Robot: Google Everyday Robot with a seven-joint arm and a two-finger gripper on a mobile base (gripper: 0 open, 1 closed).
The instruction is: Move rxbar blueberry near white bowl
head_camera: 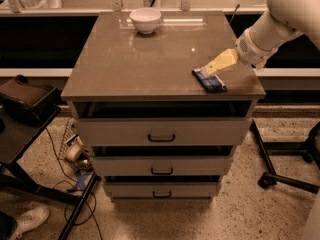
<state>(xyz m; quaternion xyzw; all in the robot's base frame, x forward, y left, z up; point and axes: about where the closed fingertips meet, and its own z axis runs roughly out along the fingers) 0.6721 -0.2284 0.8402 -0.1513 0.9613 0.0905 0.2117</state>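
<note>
Corner at front right of cabinet top (140, 59) holds rxbar blueberry (211, 81), lying flat and angled. From right, gripper (210, 70) reaches down to bar's rear end, tip at or just above wrapper; spread or pressed together: cannot tell. At rear edge of top sits white bowl (145, 20), well apart from bar.
</note>
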